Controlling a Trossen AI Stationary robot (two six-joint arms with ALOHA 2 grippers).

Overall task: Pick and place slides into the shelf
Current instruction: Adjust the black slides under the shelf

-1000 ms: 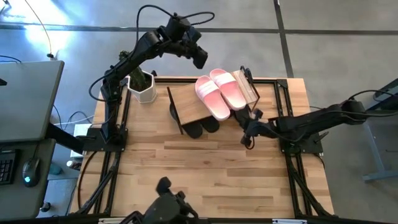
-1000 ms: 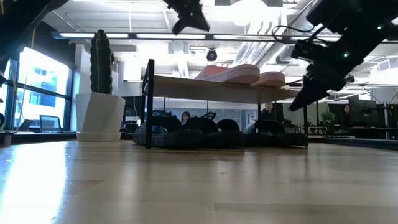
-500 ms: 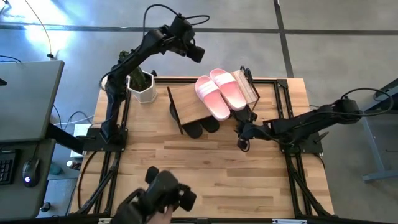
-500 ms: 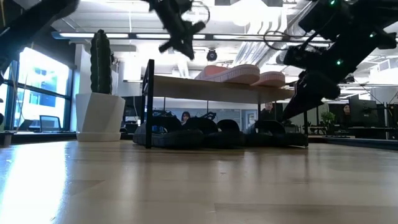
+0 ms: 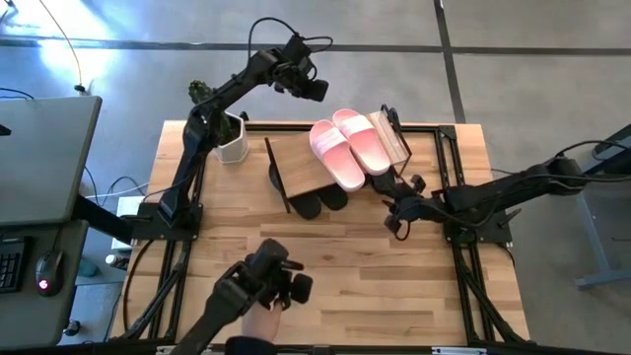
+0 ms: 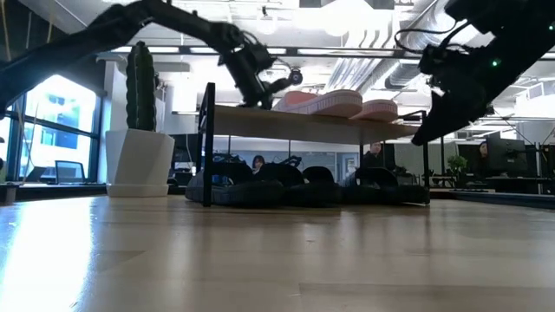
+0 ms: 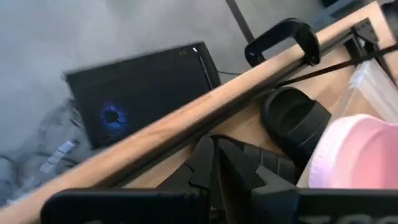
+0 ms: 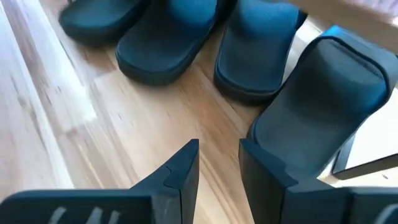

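The shelf is a light plank on a thin black frame near the table's far edge. The pale pink slides lie side by side on its top. Black slides rest on the table under the plank, their tips showing in the high view. My left gripper hangs shut beyond the table's far edge, above and apart from the shelf. My right gripper is open and hovers low at the shelf's right end, pointing at the black slides, with one black slide just beside a finger.
A white pot with a cactus stands on the table's far left. A person's hand holding a dark device reaches over the near edge. Bare wood tabletop lies between the shelf and that hand. A black clamp grips the far edge.
My left arm has come down over the far edge, and its gripper has sunk lower in the low view. My right gripper has shifted slightly by the shelf's right end. A person's hand with a dark device has come in over the near edge.
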